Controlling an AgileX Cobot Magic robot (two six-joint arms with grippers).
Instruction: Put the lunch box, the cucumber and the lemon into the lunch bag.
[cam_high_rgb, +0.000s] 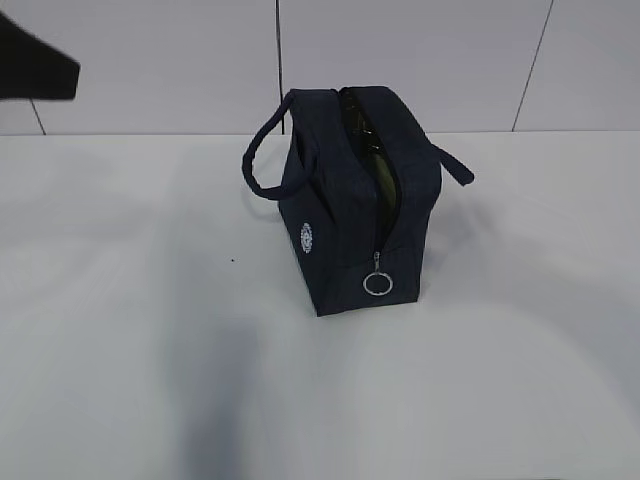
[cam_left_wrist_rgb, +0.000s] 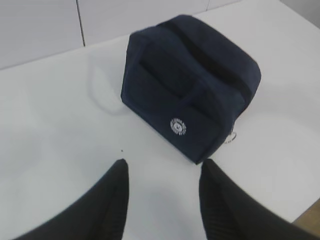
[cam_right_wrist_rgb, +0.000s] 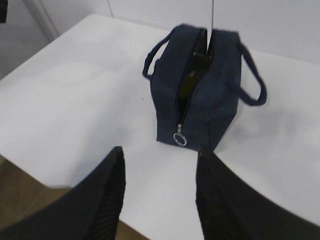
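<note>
The navy lunch bag (cam_high_rgb: 345, 200) stands upright mid-table with its top zipper open and the silver ring pull (cam_high_rgb: 377, 284) hanging at the near end. Through the slit I see an olive-green surface (cam_high_rgb: 383, 170) and something darker green behind it. I cannot tell whether these are the lunch box or the cucumber. The lemon is hidden. My left gripper (cam_left_wrist_rgb: 164, 167) hangs open above bare table, short of the lunch bag (cam_left_wrist_rgb: 190, 85) on its logo side. My right gripper (cam_right_wrist_rgb: 159, 152) is open and empty too, facing the lunch bag (cam_right_wrist_rgb: 210, 90) at its zipper end.
The white table (cam_high_rgb: 130, 330) runs back to a white panelled wall. A dark arm part (cam_high_rgb: 35, 62) shows at the exterior view's top left corner. The table edge (cam_right_wrist_rgb: 60, 186) lies close under my right gripper, with brown floor beyond.
</note>
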